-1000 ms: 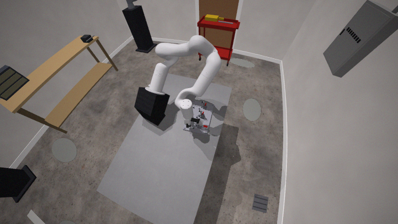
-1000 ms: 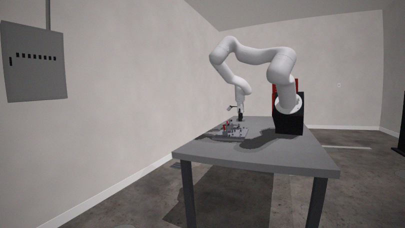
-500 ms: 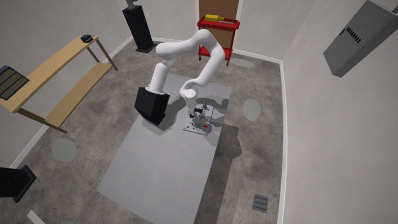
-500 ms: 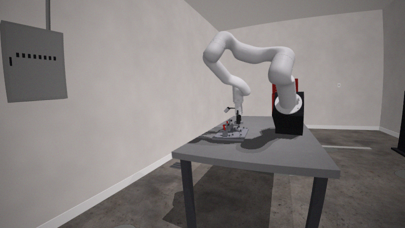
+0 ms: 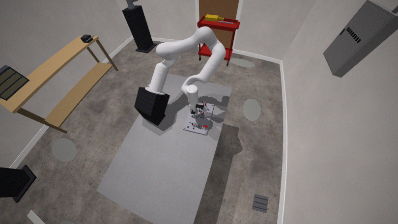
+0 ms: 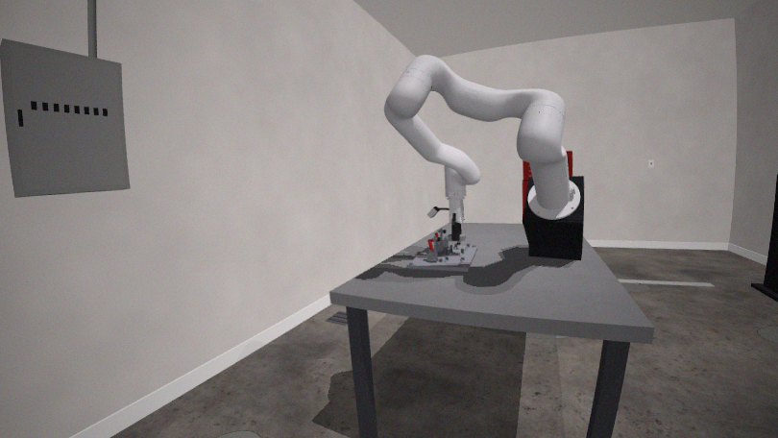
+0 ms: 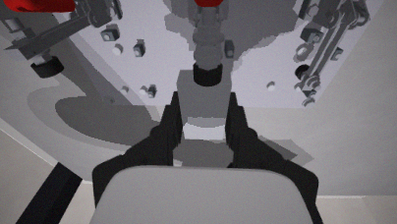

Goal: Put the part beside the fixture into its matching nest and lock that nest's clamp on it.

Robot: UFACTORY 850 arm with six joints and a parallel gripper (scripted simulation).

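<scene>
My gripper is shut on the grey block part and holds it above the near edge of the light fixture plate. In the wrist view the part sits in line with the middle nest's clamp, whose black pad shows just beyond the part and whose red handle is at the top edge. Another red-handled clamp stands at the upper left and a third clamp at the upper right. In the top view the gripper hangs over the fixture. The exterior view shows it above the fixture.
Small rest pads and blocks dot the plate. The arm's black base stands on the table left of the fixture. The table edge lies just right of the fixture.
</scene>
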